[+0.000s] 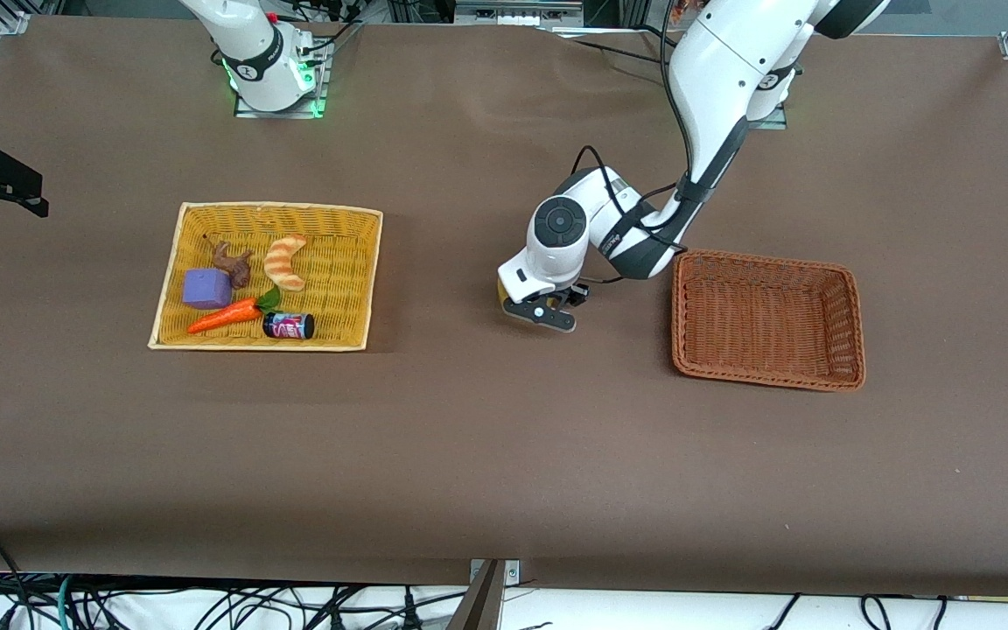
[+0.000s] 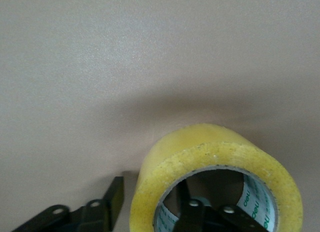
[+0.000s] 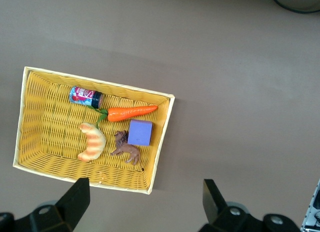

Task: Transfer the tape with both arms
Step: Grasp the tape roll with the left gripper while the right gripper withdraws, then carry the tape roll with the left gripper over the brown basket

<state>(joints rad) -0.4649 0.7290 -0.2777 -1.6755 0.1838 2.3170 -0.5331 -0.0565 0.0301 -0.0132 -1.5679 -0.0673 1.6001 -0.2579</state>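
Observation:
The tape [image 2: 215,157], a yellowish roll with a grey core, lies flat on the brown table between the two baskets. In the front view only a yellow sliver of the tape [image 1: 501,292] shows beside the left wrist. My left gripper [image 1: 542,313] is down on it, and in the left wrist view the left gripper [image 2: 150,186] straddles the roll's wall. One finger [image 2: 114,199] is outside and the other is inside the core, with a narrow gap showing at the outer one. My right gripper [image 3: 145,186] hangs open and empty high up, off to the side of the yellow basket.
A yellow wicker basket [image 1: 342,220] toward the right arm's end holds a croissant [image 1: 285,261], a carrot [image 1: 224,317], a purple block [image 1: 206,289], a brown toy animal [image 1: 233,261] and a small can [image 1: 289,326]. An empty brown basket [image 1: 677,315] stands close beside the left gripper.

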